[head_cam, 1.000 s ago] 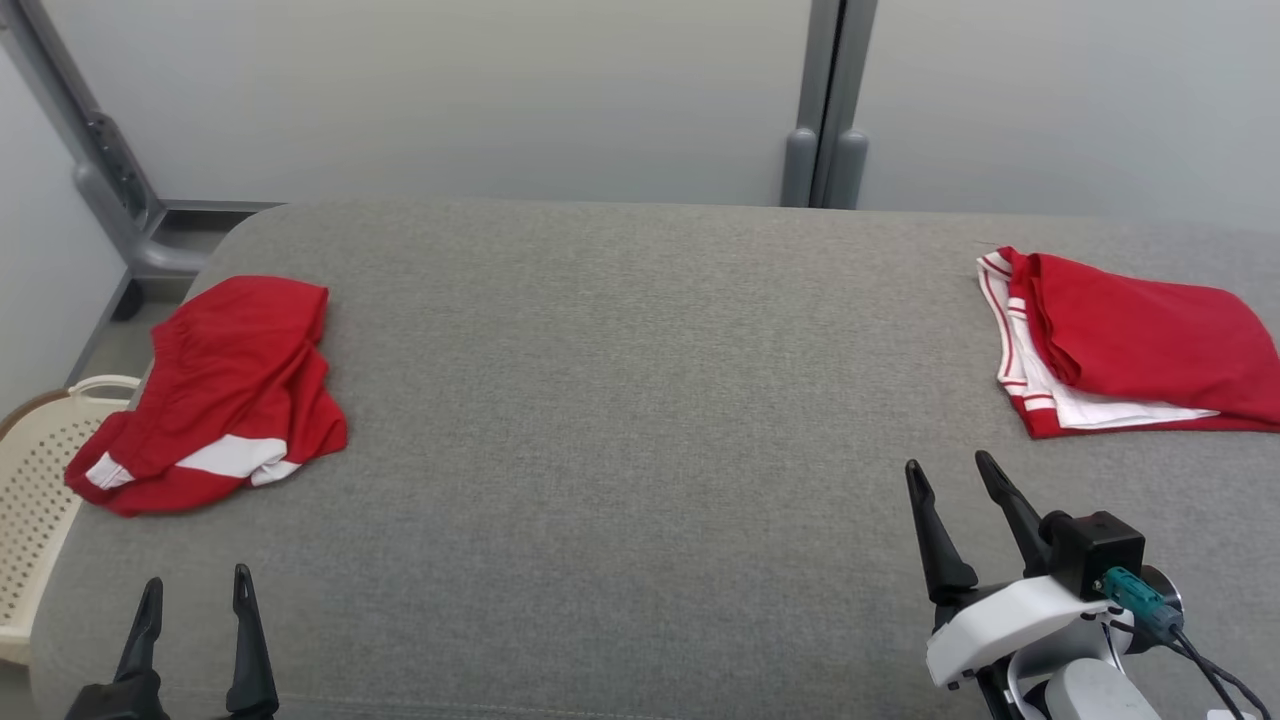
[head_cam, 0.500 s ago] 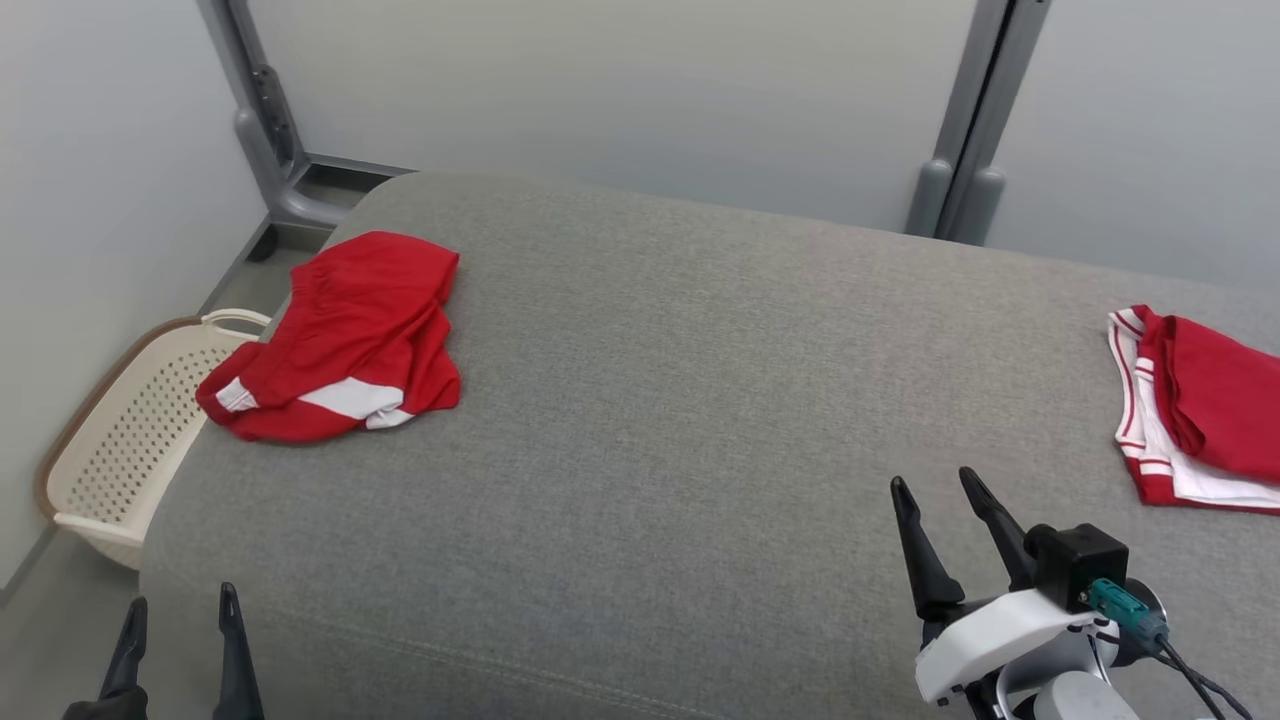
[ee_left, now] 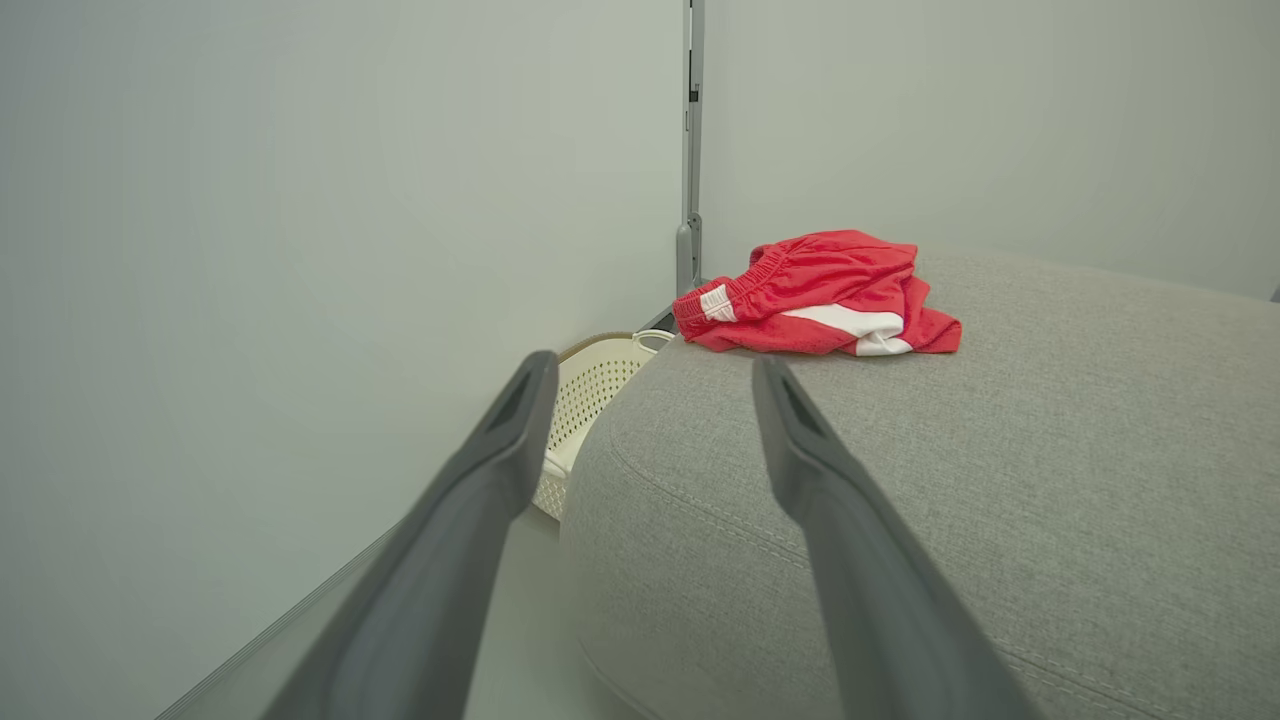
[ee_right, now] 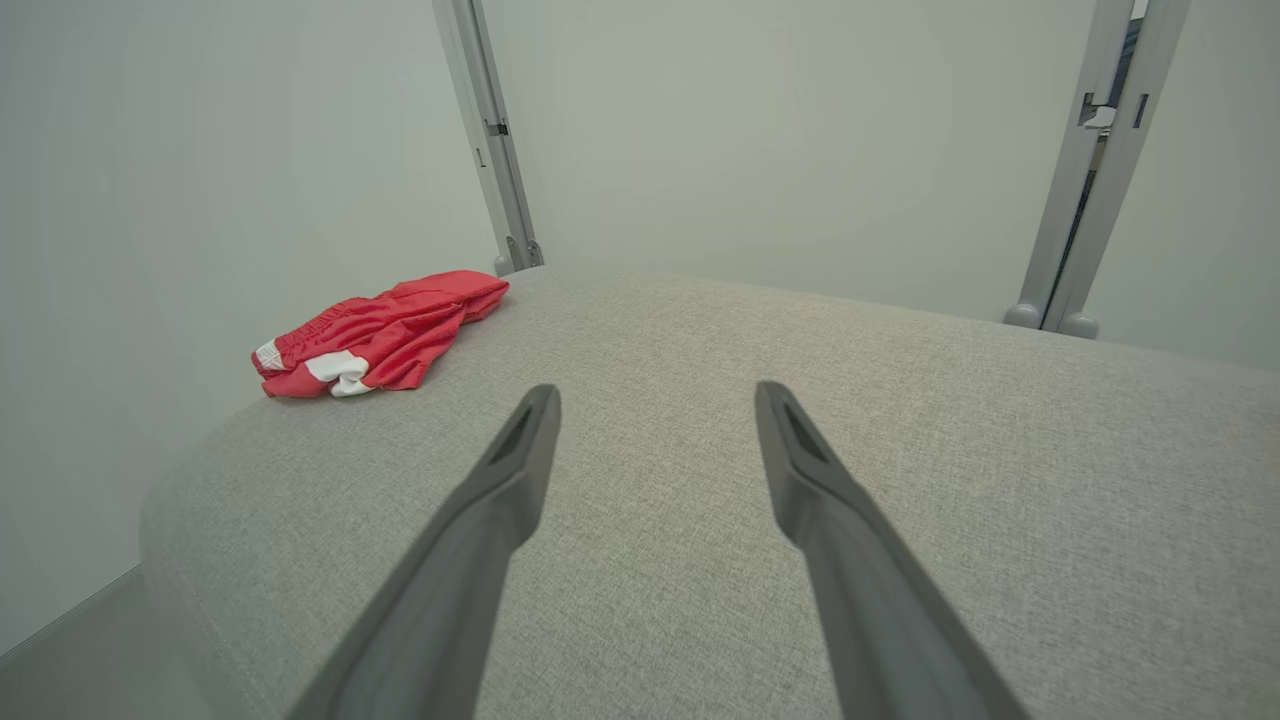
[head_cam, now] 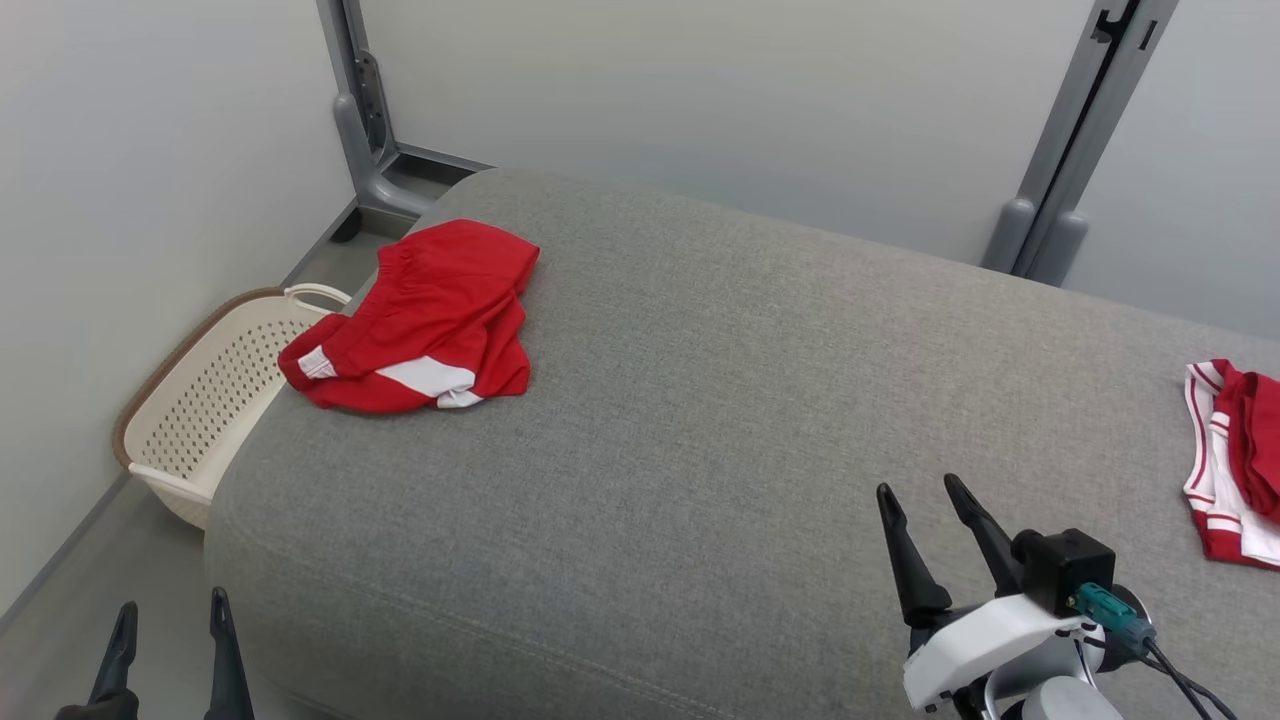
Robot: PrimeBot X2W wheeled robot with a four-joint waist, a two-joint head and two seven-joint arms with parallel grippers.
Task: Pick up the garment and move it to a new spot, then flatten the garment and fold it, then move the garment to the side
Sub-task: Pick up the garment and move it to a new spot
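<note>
Black fingers (head_cam: 903,560) spread wide on left gripper (head_cam: 170,605) and right gripper (head_cam: 916,487), both empty, well apart from the garment (head_cam: 420,335).
Crumpled, red, at far-left corner of grey cushion (head_cam: 700,400), right at the edge above cream basket (head_cam: 200,400): likely to slide in if nudged or snagged by one loose layer. Wrong-pick risk too: second garment (head_cam: 1235,460), red-white, at right, cut off by frame. Fold layers underneath unreadable.

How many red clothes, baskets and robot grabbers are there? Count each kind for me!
Red clothes: 2, the crumpled garment and the folded garment
Baskets: 1, the basket
Grabbers: 2, the left gripper and the right gripper, both open
Total: 5
</note>
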